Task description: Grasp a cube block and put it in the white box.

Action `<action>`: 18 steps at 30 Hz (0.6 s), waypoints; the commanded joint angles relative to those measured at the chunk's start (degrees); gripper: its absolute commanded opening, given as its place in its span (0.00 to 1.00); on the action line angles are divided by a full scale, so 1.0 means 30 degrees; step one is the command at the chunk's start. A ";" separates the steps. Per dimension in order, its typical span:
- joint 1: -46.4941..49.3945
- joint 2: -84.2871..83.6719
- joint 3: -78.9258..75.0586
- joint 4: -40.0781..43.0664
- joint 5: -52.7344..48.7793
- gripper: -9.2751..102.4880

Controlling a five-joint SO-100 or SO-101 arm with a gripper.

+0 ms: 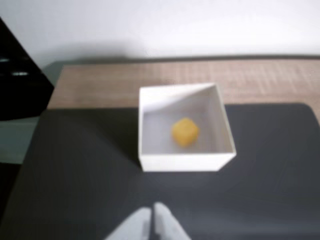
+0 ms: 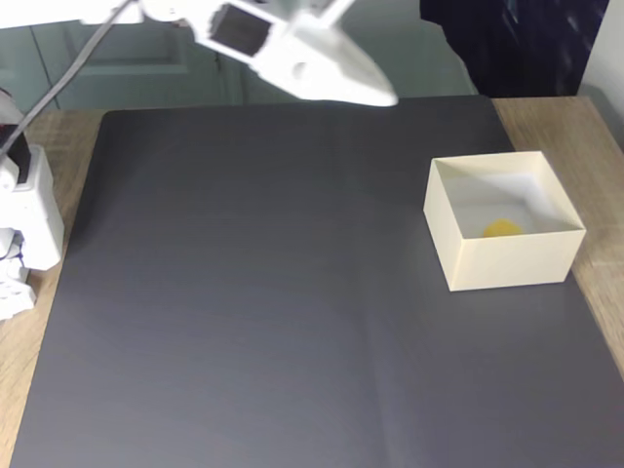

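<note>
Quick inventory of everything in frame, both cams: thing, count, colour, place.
cube block: 1, yellow, lying on the floor of the box, near its middle in the wrist view.
white box: 1, cream-white, open top, on the mat's right side in the fixed view.
mat: 1, dark grey, covering most of the table.
table: 1, light wood, showing around the mat's edges.
arm base: 1, white, at the left edge of the fixed view.
gripper: 1, white, raised above the mat's far edge, apart from the box; its fingertips meet in the wrist view, holding nothing.
</note>
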 commanded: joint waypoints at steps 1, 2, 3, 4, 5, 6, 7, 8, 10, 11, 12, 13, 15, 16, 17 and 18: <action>0.0000 0.4102 0.2812 0.0029 -0.0029 0.08; 0.0000 0.5156 0.3721 0.0117 0.0000 0.08; 0.0000 0.6152 0.4541 0.0234 0.0000 0.08; 0.0000 0.7090 0.5303 0.0439 0.0000 0.08; 0.0000 0.8057 0.6064 0.0703 0.0000 0.08; -0.0029 0.8965 0.6797 0.0937 0.0029 0.08; -0.0029 0.9873 0.7559 0.1113 0.0029 0.08; -0.0029 1.0781 0.8291 0.1318 0.0088 0.08; -0.0029 1.2480 0.9521 0.1904 0.0117 0.08; -0.0029 1.3271 1.0078 0.2285 0.0117 0.08; -0.0029 1.4092 1.0635 0.2520 0.0117 0.08; 0.0029 1.4795 1.1104 0.2754 0.0117 0.08; 0.0088 1.6113 1.1953 0.3369 0.0146 0.08; 0.0117 1.6787 1.2363 0.3604 0.0176 0.08; 0.0176 1.7490 1.2803 0.3896 0.0176 0.08; 0.0205 1.8076 1.3125 0.4160 0.0176 0.08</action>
